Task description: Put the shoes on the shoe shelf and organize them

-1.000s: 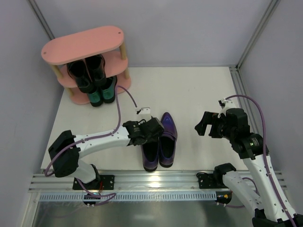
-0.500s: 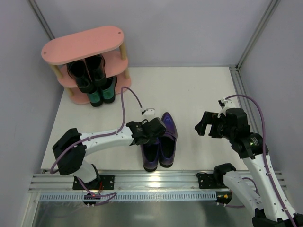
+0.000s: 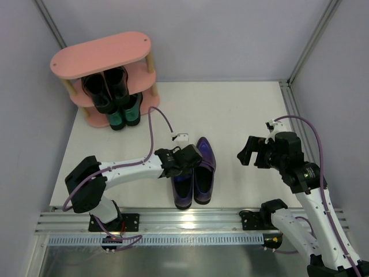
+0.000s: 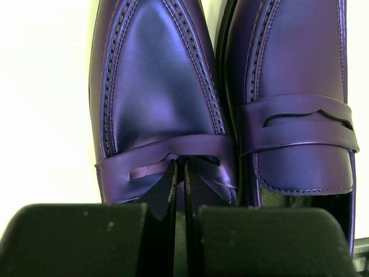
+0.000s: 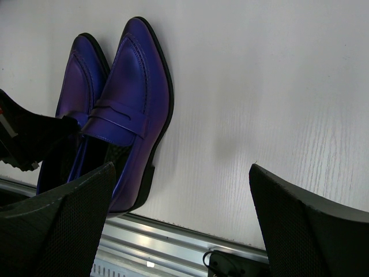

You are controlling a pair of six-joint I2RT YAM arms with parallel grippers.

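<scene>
Left wrist view: jaws of my left gripper (image 4: 179, 173) pinch shut on the glossy purple pointed-toe loafer (image 4: 155, 98) at its strap, likely to carry it to the pink three-tier shelf (image 3: 101, 55). On my right gripper (image 5: 181, 167) they gape, empty.

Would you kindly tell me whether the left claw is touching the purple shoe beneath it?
Touching. The left wrist view shows the left claw pinched shut on the strap edge of the purple shoe, with the leather puckered between its fingers.

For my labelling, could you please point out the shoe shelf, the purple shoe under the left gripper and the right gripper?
shoe shelf (image 3: 101, 55), top view, top board.
purple shoe (image 4: 155, 109), left wrist view, toe upper.
right gripper (image 5: 181, 166), right wrist view, between fingertips.
</scene>
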